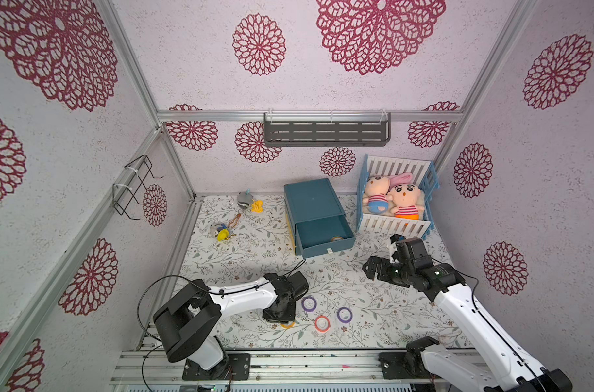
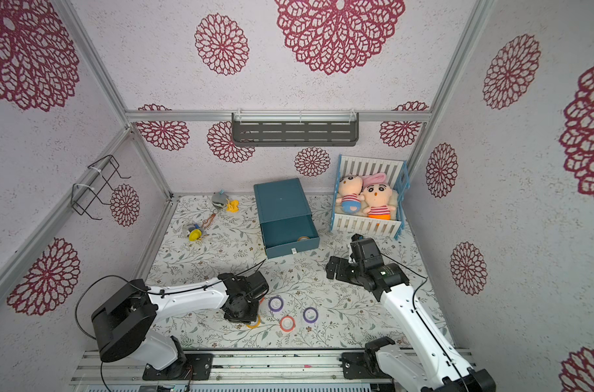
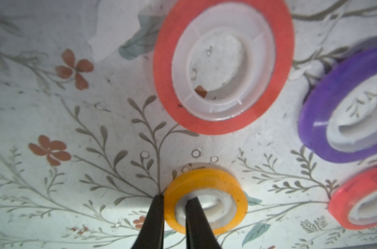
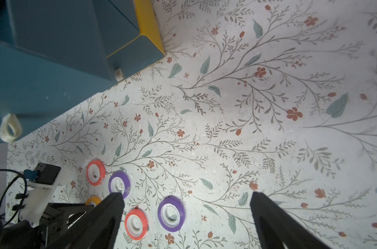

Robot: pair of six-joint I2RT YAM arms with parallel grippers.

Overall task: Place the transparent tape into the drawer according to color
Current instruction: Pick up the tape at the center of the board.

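My left gripper [image 3: 174,198] is shut on a yellow-orange transparent tape ring [image 3: 222,179], one finger inside the white core and one outside, low over the mat near the front. Beside it lie a red-orange ring [image 3: 162,71], a purple ring [image 3: 312,120] and another red-orange ring [image 3: 342,198]. In a top view the wrist hides most of the yellow ring [image 1: 288,325]; two purple rings [image 1: 308,303] [image 1: 344,315] and a red-orange one [image 1: 322,323] lie to its right. The blue drawer [image 1: 326,249] stands pulled open with one tape roll [image 1: 337,238] inside. My right gripper [image 1: 382,253] hangs open and empty beside the drawer.
Keychain toys [image 1: 222,232] [image 1: 251,202] lie at the back left of the mat. A crib with two dolls [image 1: 395,200] stands at the back right, close behind the right arm. The blue cabinet [image 1: 312,200] has a yellow part [image 4: 148,25] under the open drawer.
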